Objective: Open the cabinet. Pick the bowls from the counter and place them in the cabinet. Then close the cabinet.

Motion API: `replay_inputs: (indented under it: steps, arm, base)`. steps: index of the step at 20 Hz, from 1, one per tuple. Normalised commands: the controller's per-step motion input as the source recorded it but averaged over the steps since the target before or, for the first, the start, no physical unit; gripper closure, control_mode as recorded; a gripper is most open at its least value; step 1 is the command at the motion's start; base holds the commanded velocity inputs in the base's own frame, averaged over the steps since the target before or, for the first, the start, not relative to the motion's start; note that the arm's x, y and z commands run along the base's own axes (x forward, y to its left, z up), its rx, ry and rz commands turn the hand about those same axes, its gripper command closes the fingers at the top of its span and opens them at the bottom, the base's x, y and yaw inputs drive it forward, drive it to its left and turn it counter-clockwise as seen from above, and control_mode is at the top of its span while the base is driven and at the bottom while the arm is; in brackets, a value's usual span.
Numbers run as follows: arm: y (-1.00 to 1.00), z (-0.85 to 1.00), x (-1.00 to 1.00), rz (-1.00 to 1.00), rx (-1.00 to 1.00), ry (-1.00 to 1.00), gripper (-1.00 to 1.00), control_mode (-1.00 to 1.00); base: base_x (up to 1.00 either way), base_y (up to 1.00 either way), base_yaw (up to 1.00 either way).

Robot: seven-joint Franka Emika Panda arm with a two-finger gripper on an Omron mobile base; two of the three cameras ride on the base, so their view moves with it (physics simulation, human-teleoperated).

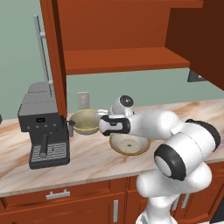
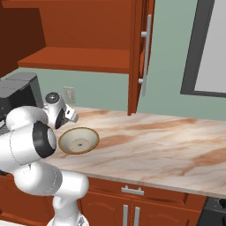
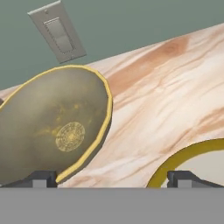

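Bowls [image 1: 85,121] sit on veined counter [image 2: 167,145] below open cabinet [image 1: 118,57].

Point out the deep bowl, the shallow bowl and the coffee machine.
deep bowl [image 1: 84,119]: left base view, on its olive inside wall.
shallow bowl [image 2: 79,140]: right base view, on its cream inside, near the centre.
coffee machine [image 1: 40,124]: left base view, on its dark front panel.

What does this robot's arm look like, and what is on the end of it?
The arm is made of glossy white, rounded segments joined by dark, almost black rings, with no loose cables visible. At its end sits the gripper with two small dark grey blocky fingers.
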Motion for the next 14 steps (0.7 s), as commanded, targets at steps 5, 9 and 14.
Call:
replay_inputs:
  steps: [5, 9, 14]
  arm:
    - [0.08, -0.25, 0.27, 0.00, 0.00, 0.00, -1.00, -1.00]
    - [0.09, -0.25, 0.26, 0.00, 0.00, 0.00, -1.00, -1.00]
    - [0.10, -0.21, 0.25, 0.00, 0.00, 0.00, -1.00, -1.00]
  base:
    - [0.00, 0.00, 0.00]
    - [0.00, 0.00, 0.00]
    - [0.00, 0.00, 0.00]
